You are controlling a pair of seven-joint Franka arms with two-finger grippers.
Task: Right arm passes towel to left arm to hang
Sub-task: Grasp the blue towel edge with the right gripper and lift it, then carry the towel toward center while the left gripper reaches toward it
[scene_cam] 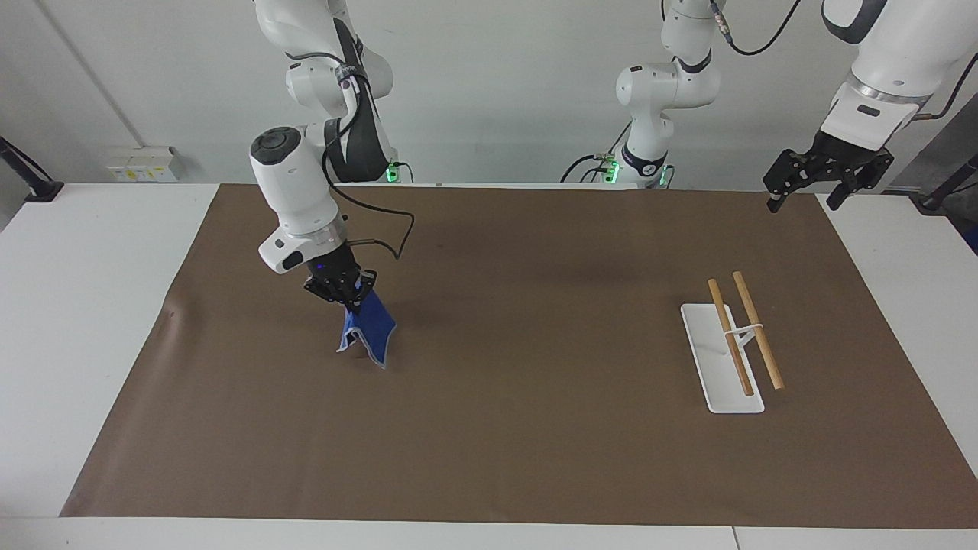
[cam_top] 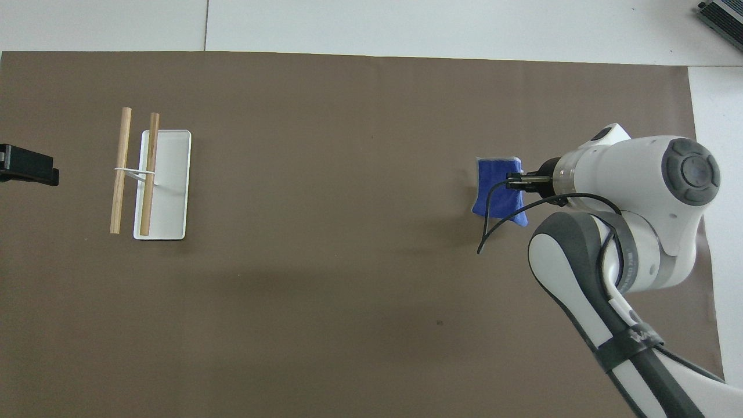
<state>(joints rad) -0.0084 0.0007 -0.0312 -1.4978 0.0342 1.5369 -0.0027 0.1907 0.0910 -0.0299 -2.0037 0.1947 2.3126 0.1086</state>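
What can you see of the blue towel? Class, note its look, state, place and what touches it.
The towel is a small royal-blue cloth with a pale stitched edge, soft and limp. It hangs crumpled from the right end effector, which is shut on its top, over the brown mat toward the right arm's end. Its lowest corner looks at or just above the mat.

Two white jointed robot arms: the right arm [scene_cam: 294,183] is showing a dark grey round joint cap, a silver wrist ring and a looping black cable. The left arm [scene_cam: 879,72] is showing the same white shell. Black two-finger grippers are ending both.
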